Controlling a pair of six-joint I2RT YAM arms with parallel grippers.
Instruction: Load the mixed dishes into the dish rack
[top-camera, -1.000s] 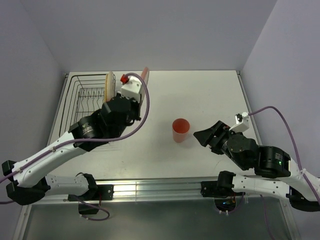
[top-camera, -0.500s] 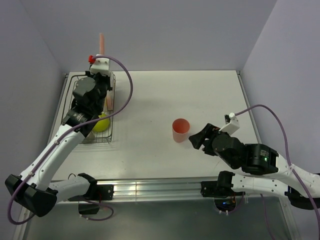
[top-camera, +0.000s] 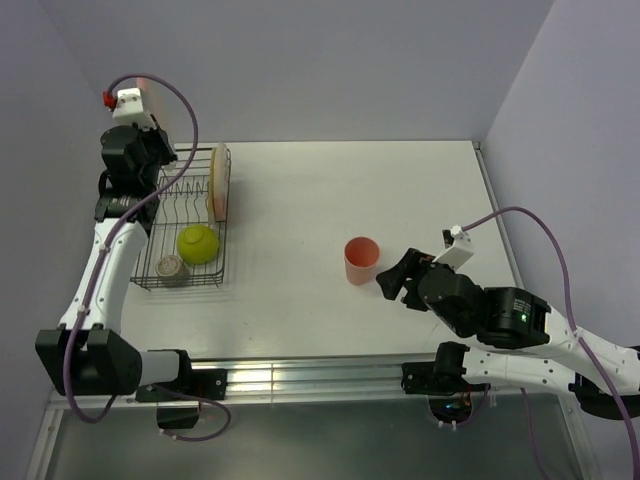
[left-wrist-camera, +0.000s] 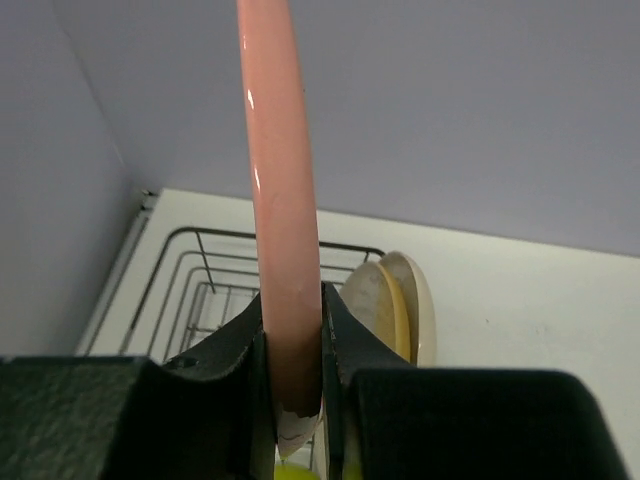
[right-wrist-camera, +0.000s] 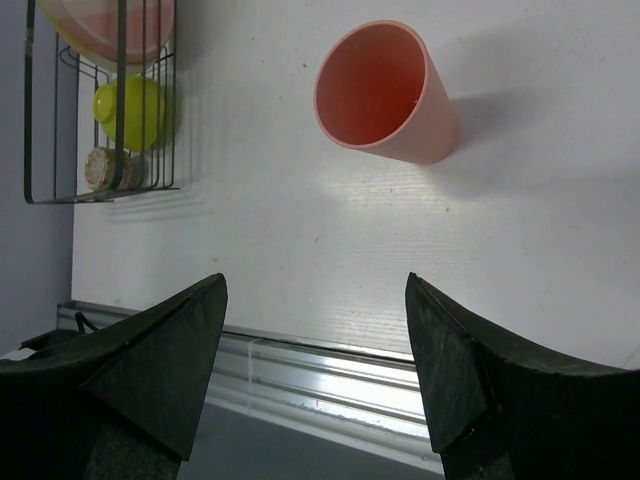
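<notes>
**Left holding pink plate over rack, cup on bench**

I see the left gripper clamped on the rim of a pink plate, edge-on and upright, above the far-left end of the dish rack. In the rack: two cream plates standing on edge, lime-green bowl, small grey dish. Right gripper is spread wide, holding nothing, near the salmon-pink cup standing upright on the bench.

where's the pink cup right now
The pink cup stands upright on the table's right-centre in the top view, just left of the open right pincer and well clear of the dish rack.
</notes>
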